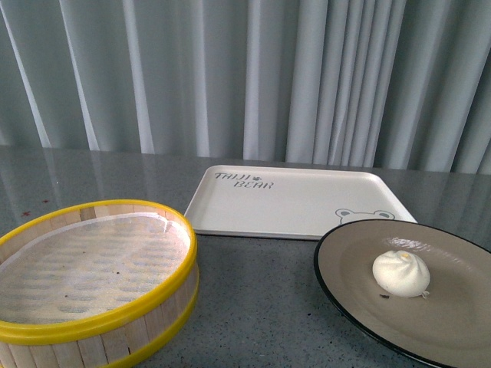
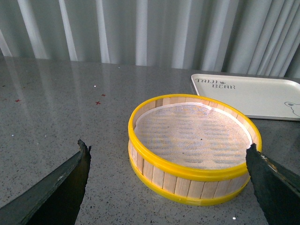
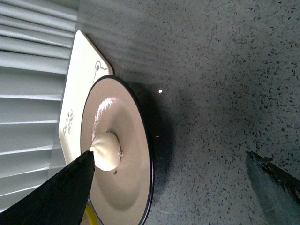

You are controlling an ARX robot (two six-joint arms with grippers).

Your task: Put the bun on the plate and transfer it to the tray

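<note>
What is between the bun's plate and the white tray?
Nothing visible. The large round beige plate with a black rim, carrying the small white steamed bun, sits right beside the flat cream-white rectangular tray. The yellow-rimmed bamboo steamer stands off to the left.

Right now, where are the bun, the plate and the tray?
bun [image 1: 400, 273], front view, middle of its white dome.
plate [image 1: 453, 322], front view, bare beige inside.
tray [image 1: 291, 203], front view, bare centre.

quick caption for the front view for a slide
White bun on the plate, which stands on the grey table in front of the tray; yellow-rimmed bamboo steamer to the left.
</note>
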